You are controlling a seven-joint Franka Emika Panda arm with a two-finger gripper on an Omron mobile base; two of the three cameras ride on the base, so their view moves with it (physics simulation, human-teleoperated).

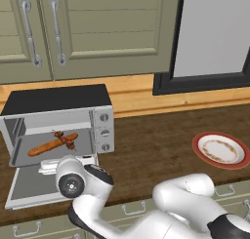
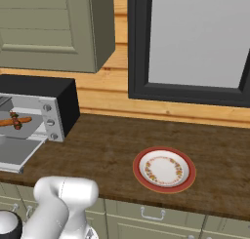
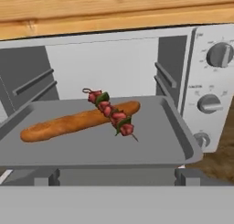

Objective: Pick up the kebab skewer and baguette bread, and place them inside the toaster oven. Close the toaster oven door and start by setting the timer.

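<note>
Lying on the grey tray (image 3: 160,141) inside the boxy silver-grey toaster oven (image 1: 58,117) is the long orange-brown baguette bread (image 3: 75,121) — and across its right end sits the short kebab skewer (image 3: 111,112) with its red meat chunks and green bits, touching the bread. Left base view shows the same pair on the tray, baguette (image 1: 51,145) slanting, skewer (image 1: 65,140) crossing it. The wide flat grey toaster oven door (image 1: 30,185) hangs dropped open, flat toward the near edge of the dark wooden counter (image 1: 156,145). Three round knobs (image 3: 210,103) run down the oven's right panel. The white arm's gripper (image 1: 49,166) hovers over the open door just in front of the tray, jaws spread wide and holding nothing. Well off to the right — a red-rimmed round white plate (image 2: 164,169) rests on the counter.
</note>
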